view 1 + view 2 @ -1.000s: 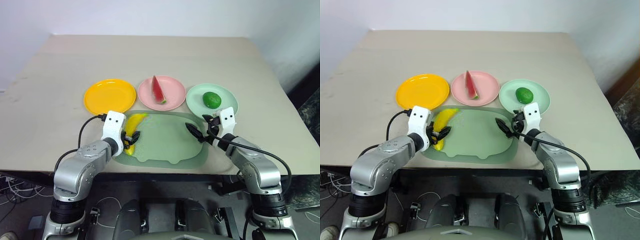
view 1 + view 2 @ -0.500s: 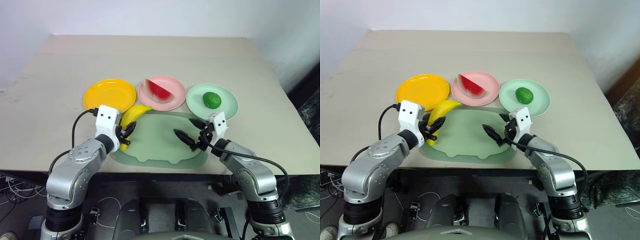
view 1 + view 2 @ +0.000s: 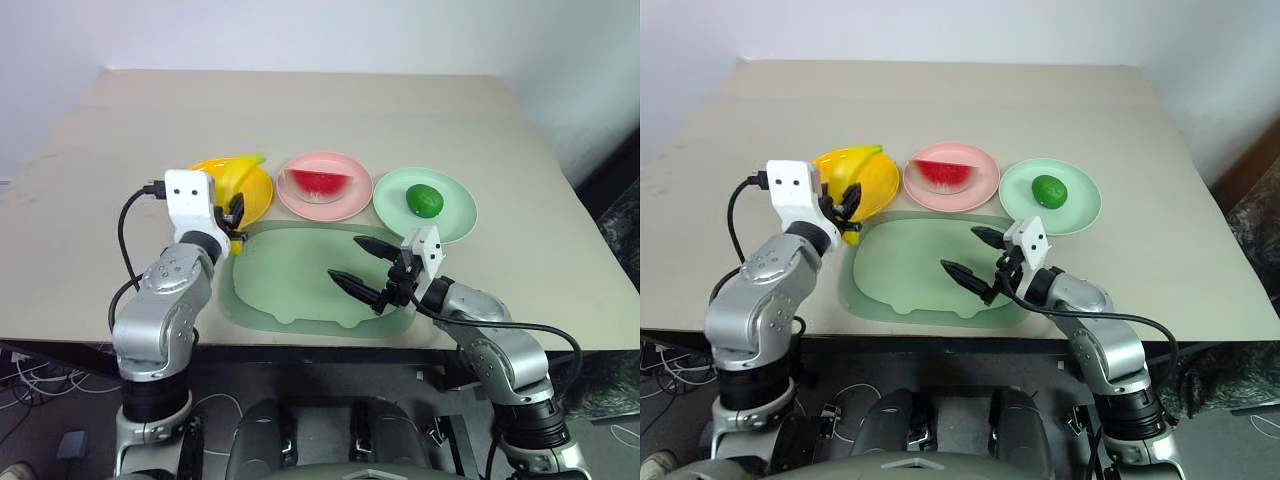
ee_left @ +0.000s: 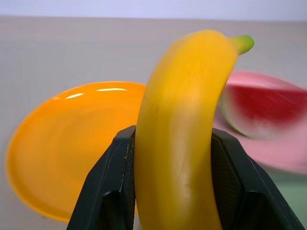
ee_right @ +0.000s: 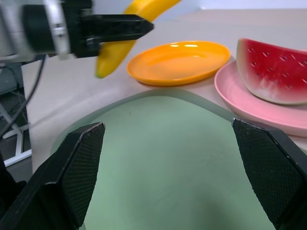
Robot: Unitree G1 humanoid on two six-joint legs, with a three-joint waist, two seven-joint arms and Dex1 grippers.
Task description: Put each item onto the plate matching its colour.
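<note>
So the setup is a plain beige table (image 3: 330,110) pushed up near a white wall, nothing fancy. Three plates sit in a row across the middle, with a big pale green tray (image 3: 300,290) just in front of them, nearer the robot.

Going left to right: the left gripper (image 3: 234,213) is clamped on the banana (image 3: 236,176), fingers pinching it around the middle so the stem end sticks up and away. It's held up in the air over the near edge of the yellow-orange plate (image 3: 255,195), not resting on it yet. In the left wrist view you can see the plate sitting right behind the fruit, so I'd guess the grip and height are just for carrying it across and lowering it there. That looks like the last item left to drop.

Next is the pink plate (image 3: 345,195) with the watermelon wedge (image 3: 318,182) lying on it, rind toward the robot. Then the mint green plate (image 3: 450,215) with the round green fruit (image 3: 423,200) sitting near its centre. Both look done to me.

The right gripper (image 3: 360,264) hangs over the tray with its fingers spread wide, holding nothing, probably just parked out of the way.

No brands, labels or writing that I can make out on anything.
</note>
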